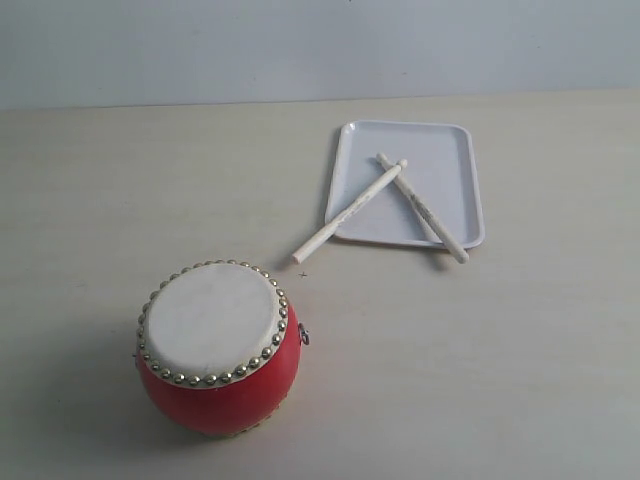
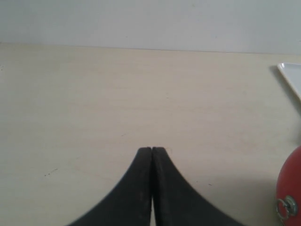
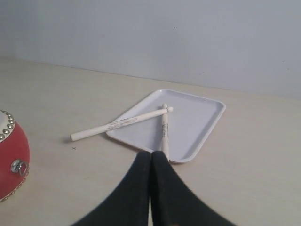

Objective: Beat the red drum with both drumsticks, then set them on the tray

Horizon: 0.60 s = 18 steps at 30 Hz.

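Observation:
The red drum (image 1: 218, 345) stands at the front left of the table, its off-white skin ringed with studs; an edge of it shows in both wrist views (image 2: 290, 190) (image 3: 11, 160). The white tray (image 1: 445, 150) lies behind it to the right. Two pale drumsticks rest crossed on the tray: one (image 1: 350, 212) sticks out over the tray's left edge onto the table, the other (image 1: 424, 208) overhangs the front rim. My left gripper (image 2: 152, 149) is shut and empty over bare table. My right gripper (image 3: 152, 152) is shut and empty, high and well short of the tray (image 3: 197, 127). Neither arm shows in the exterior view.
The pale wooden table (image 1: 500, 350) spreads around the drum and tray, ending at a grey wall (image 1: 300, 45) behind. A tray corner (image 2: 292, 77) shows at the edge of the left wrist view.

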Available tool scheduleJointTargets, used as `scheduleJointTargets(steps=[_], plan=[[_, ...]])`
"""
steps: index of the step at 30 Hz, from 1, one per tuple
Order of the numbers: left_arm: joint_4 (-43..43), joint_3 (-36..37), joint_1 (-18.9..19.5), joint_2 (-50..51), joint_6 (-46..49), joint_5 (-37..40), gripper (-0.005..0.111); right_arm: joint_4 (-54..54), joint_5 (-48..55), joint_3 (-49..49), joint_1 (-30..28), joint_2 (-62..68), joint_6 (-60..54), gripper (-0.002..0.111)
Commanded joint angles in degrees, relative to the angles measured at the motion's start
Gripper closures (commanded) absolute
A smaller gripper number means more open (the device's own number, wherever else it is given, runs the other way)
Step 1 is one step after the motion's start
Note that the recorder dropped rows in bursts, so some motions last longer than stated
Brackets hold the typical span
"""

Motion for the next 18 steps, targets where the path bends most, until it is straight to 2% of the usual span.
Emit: scheduleJointTargets(steps=[1, 10, 18], plan=[[0.0, 0.2, 0.1, -0.4, 0.0, -0.7, 0.107, -0.4, -0.5, 0.3, -0.1, -0.3, 0.1, 0.108], [0.0, 0.2, 0.1, -0.4, 0.0, -0.7, 0.107, -0.4, -0.5, 0.3, -6.9, -0.3, 0.1, 0.108], [0.0, 0.2, 0.1, -0.4, 0.0, -0.7, 0.107, -0.4, -0.5, 0.3, -6.9, -0.3, 0.1, 0.108]])
